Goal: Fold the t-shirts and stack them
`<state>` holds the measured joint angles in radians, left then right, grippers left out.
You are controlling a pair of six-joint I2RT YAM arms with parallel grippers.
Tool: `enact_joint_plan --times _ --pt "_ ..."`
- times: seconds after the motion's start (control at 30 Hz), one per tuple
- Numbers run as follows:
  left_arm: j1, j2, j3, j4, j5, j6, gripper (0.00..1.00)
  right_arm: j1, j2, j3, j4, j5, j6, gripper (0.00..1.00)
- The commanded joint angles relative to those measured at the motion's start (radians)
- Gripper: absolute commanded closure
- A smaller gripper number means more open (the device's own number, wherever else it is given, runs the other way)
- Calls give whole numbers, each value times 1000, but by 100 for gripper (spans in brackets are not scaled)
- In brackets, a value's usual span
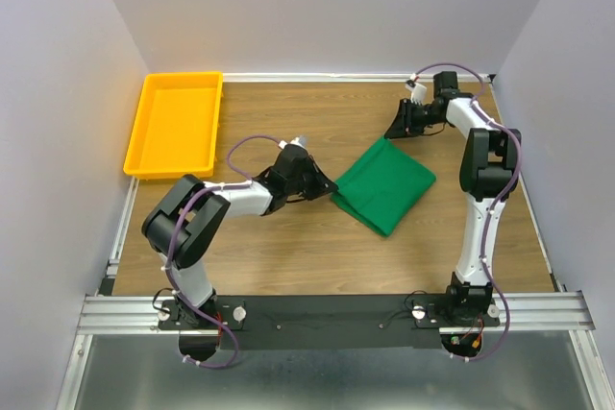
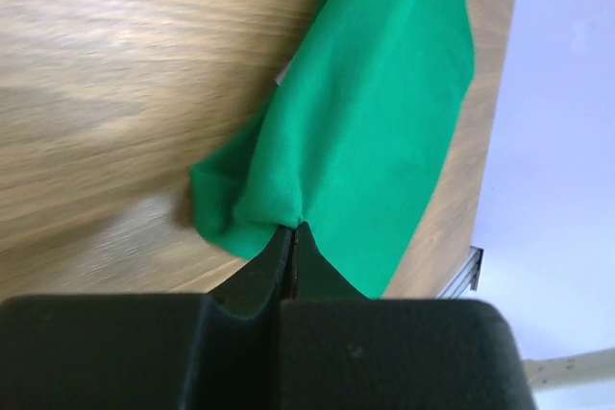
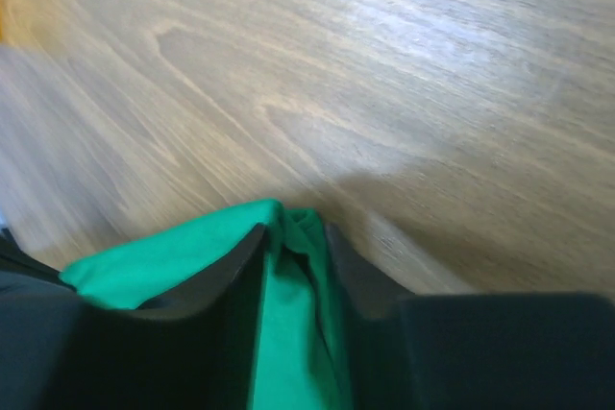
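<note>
Out on the table (image 1: 288, 256), your left gripper (image 2: 296, 228) and right gripper (image 3: 296, 233) each pinch a green t-shirt (image 1: 384, 184) edge (a fold looks underway), so next carry both across together.

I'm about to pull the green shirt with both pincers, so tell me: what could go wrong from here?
The left pincer pinches only a thin bit of the shirt at its edge, so it may slip free under tension. The right pincer holds bunched cloth; layers could drag unevenly and spoil the fold.
</note>
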<state>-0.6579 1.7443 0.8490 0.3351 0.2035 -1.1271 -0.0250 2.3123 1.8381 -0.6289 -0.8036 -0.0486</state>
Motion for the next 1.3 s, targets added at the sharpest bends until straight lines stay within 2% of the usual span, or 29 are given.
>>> enact_joint_plan --times 0.0,0.03,0.07,0.13,0.2,0.23,0.27,0.33,0.37,0.4,0.43,0.47,0.53,0.57,0.67,0.9,1.13,1.27 --pt "17 6 11 -13 -65 10 90 -19 -5 36 32 81 -8 55" --pt "17 6 28 -36 -79 21 69 -19 -19 35 32 89 -17 42" --pt "15 -12 59 -83 -97 33 63 -21 -33 29 32 104 -42 39" --pt "17 -48 79 -146 -171 82 52 -21 -86 9 29 118 -94 31" --pt "15 -138 68 -226 -264 122 48 -21 -144 -54 28 98 -157 27" --pt "17 -175 52 -246 -292 124 45 -21 -218 -95 28 63 -202 24" --pt "17 -252 1 -269 -327 121 39 -16 -262 -133 11 -45 -312 21" --pt "21 -323 -65 -259 -316 96 36 8 -338 -241 -61 -127 -474 20" --pt "26 -350 -100 -228 -291 76 37 23 -412 -270 -98 -129 -608 20" --pt "27 -385 -172 -205 -226 46 39 115 -447 -311 -135 -74 -649 21" --pt "27 -394 -207 -177 -196 18 44 163 -488 -351 -135 -37 -672 23" --pt "27 -400 -244 -112 -147 -53 56 269 -545 -431 -132 4 -697 24" --pt "24 -396 -350 -24 -66 -118 68 382 -589 -499 -42 197 -645 25" --pt "15 -394 -385 70 -50 -182 77 484 -603 -558 -2 269 -579 25" --pt "11 -373 -468 204 -23 -224 85 623 -607 -605 103 508 -463 25" --pt "-5 -183 -387 303 71 -188 85 698 -545 -594 170 705 -375 25" --pt "-29 10 -285 351 137 -195 78 703 -530 -620 173 738 -366 25" --pt "-32 64 -248 349 132 -206 76 705 -508 -628 173 727 -343 33"
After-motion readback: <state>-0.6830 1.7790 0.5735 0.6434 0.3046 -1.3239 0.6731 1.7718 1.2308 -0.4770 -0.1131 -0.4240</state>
